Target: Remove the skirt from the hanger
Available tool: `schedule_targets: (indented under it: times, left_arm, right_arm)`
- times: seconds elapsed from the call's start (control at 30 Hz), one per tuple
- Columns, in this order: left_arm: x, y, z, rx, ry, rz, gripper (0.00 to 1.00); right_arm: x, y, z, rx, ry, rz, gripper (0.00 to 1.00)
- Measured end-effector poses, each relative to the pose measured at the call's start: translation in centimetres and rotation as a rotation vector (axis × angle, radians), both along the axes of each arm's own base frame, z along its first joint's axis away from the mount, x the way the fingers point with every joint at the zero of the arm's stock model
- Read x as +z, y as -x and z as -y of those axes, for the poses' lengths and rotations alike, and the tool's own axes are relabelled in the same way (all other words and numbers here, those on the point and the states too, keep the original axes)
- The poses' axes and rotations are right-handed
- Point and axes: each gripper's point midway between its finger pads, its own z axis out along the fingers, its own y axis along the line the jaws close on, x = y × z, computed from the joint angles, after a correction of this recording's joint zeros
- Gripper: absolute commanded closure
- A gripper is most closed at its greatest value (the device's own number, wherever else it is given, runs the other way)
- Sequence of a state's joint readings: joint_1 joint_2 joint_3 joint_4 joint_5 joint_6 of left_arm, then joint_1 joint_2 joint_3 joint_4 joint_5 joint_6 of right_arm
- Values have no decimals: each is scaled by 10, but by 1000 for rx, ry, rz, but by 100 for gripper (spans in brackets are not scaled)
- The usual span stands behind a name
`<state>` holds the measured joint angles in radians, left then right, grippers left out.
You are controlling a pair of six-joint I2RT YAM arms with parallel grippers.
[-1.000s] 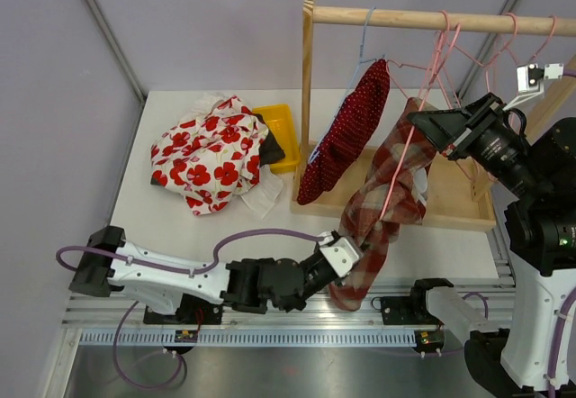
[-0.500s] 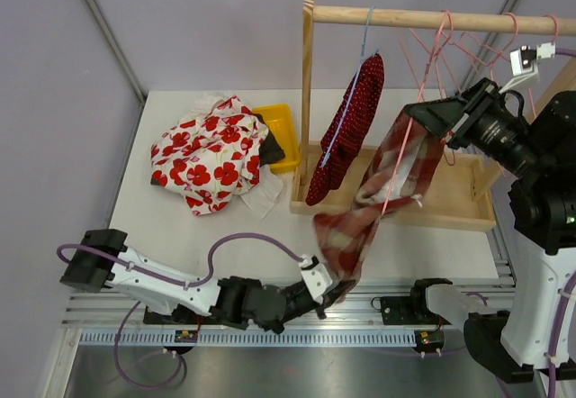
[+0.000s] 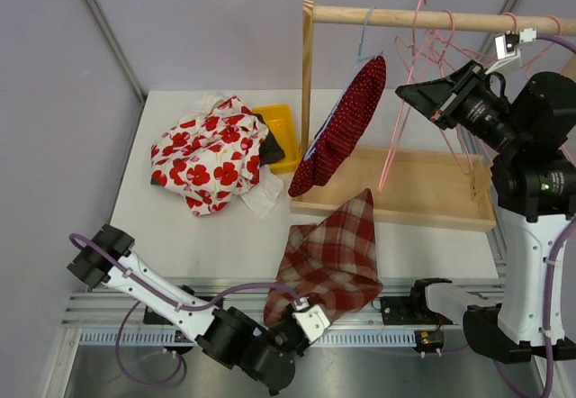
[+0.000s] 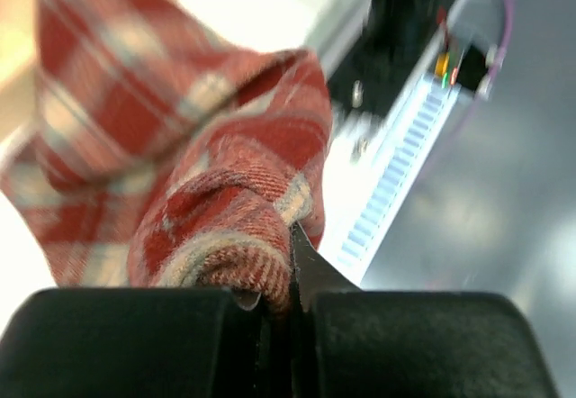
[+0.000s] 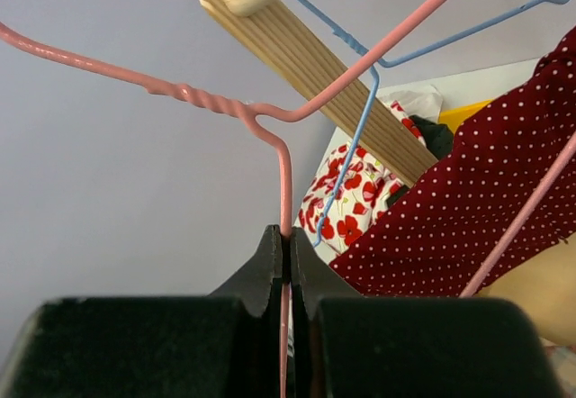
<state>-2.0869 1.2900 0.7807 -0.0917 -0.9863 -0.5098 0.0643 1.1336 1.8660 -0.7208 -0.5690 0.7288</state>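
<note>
Cameras: one overhead, two wrist.
Overhead looks down; left wrist close on skirt [image 4: 225, 191], right on hanger [image 5: 284, 191], both seen overhead.

**Top external.** Bright, even, diffuse light, seemingly from overhead. Soft, short shadows fall on the table [image 3: 207, 236] beneath the skirt [image 3: 331, 258] and beside the wooden tray [image 3: 450, 218]. Faint sheen on the metal rail [image 3: 378, 337]. Focus is sharp corner to corner.

**Left wrist.** The skirt fold is sharp only nearest the lens, and the plaid beyond it is smeared. Table and rail are fully out of focus, with the white blown out at upper left. The left gripper [image 4: 288, 276] is underexposed and near-black.

**Right wrist.** The pink hanger [image 5: 284, 182] is crisp. The wall is flat and shadowless. The right gripper [image 5: 288, 249] is a dark, featureless mass at the lower edge.
</note>
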Motion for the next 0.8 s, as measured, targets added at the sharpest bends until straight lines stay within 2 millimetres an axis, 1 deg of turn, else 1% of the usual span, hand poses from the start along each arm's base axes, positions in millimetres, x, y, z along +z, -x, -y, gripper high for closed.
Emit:
schedule_targets:
  times: [0.07, 0.13, 0.2, 0.3, 0.43, 0.57, 0.7, 0.8]
  left_arm:
    - [26, -3, 5, 22, 29, 25, 100]
    - [46, -7, 4, 29, 43, 50, 100]
    - [61, -12, -2, 22, 49, 74, 100]
    - [84, -30, -15, 16, 63, 95, 100]
    - [116, -74, -37, 96, 87, 126, 100]
    - [149, -105, -55, 168, 82, 162, 100]
    - [174, -138, -83, 249, 81, 197, 100]
    - [192, -163, -107, 325, 86, 221, 100]
  right_arm:
    - [-10, -9, -2, 9, -19, -21, 100]
    - [-20, -18, -5, 24, -37, -39, 100]
    - [-32, -28, -7, 28, -44, -67, 100]
    - [-39, -40, -7, 23, -46, -87, 100]
    - [-41, -58, -4, -10, -42, -96, 100]
    - [-44, -85, 2, -65, -37, -122, 100]
    - [-64, -109, 7, -112, -23, -179, 100]
    - [-78, -113, 8, -123, -13, -212, 100]
